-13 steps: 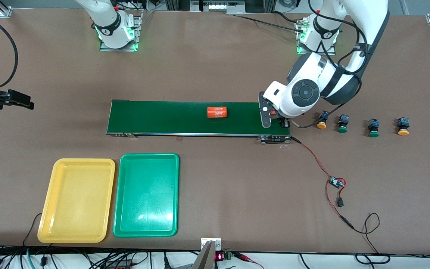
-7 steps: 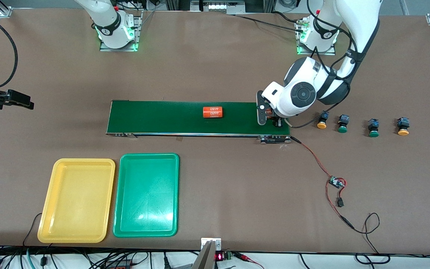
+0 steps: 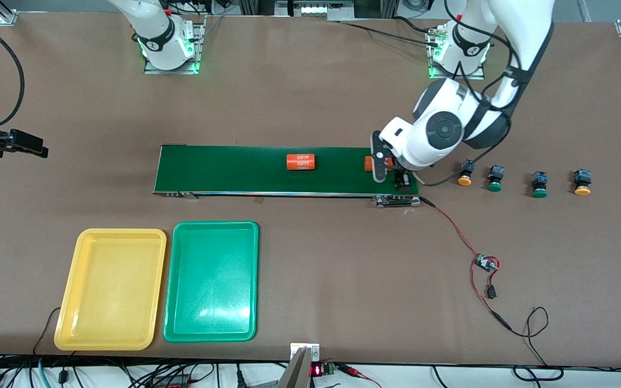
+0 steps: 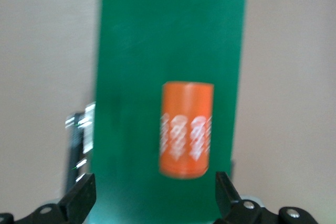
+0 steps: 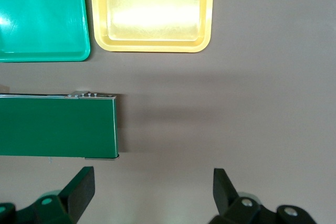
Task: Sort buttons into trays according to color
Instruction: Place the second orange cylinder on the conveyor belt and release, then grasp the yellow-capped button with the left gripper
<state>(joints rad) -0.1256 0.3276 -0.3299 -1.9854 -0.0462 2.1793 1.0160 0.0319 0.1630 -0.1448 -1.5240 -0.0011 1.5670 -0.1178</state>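
Two orange cylinders [image 3: 301, 162] lie on the conveyor belt [image 3: 235, 170] — the left gripper [image 4: 152, 203] gapes wide, empty, over one at its end; the right gripper [image 5: 152, 195] waits, likewise spread.

Right tool [image 5: 152, 192] hangs over bare brown table [image 5: 252, 108], fingers [image 5: 79, 187] spread wide, nothing btwn them. Conveyor belt [image 5: 58, 127] end just beside that spot. Yellow tray [image 5: 152, 45] & green tray [image 5: 42, 53] sit side by side, both w/ no contents.
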